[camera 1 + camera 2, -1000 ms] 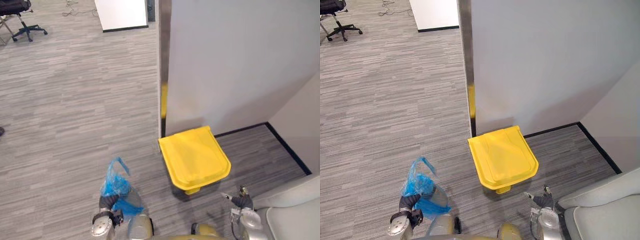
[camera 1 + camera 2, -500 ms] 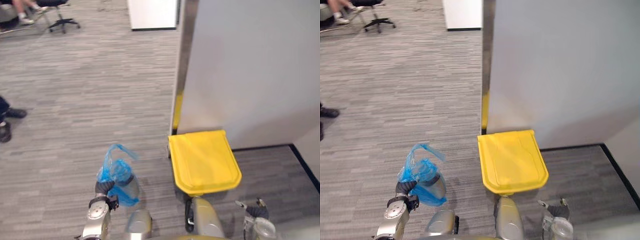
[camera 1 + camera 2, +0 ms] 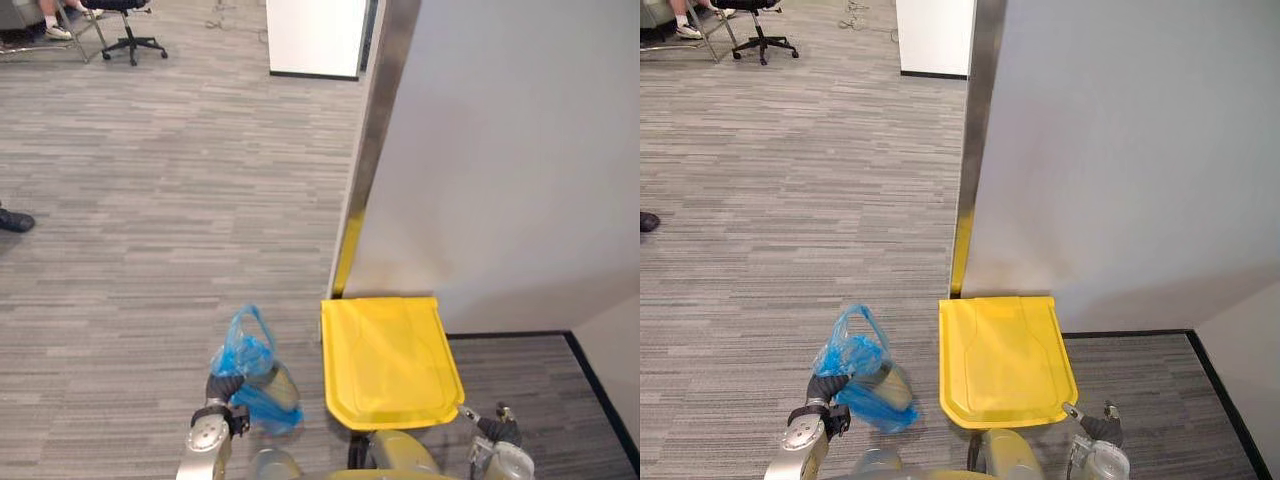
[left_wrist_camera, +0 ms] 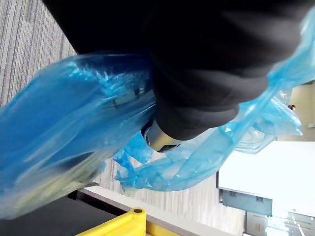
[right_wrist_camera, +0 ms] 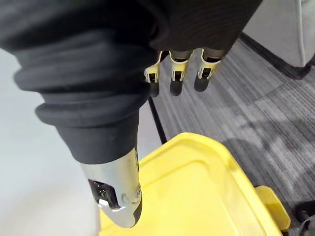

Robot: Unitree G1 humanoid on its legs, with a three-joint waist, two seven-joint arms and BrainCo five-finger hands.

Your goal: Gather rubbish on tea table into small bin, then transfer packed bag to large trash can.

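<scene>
Rubbish sits packed in the blue bag [image 3: 252, 372], which the left hand [image 3: 224, 389] clutches just left of the yellow trash can [image 3: 388, 360]; the left wrist view has the plastic bunched tight about that hand. The right hand [image 5: 178, 73] hangs at the can's near right corner, fingers straight, slightly apart and empty above the closed yellow lid [image 5: 197, 187]. The eye views take in the bag's handle loops standing up, the grey wall [image 3: 520, 150] behind the can, and an office chair [image 3: 122, 22] and a person's shoe [image 3: 14, 220] far left on the carpet [image 3: 150, 200]
</scene>
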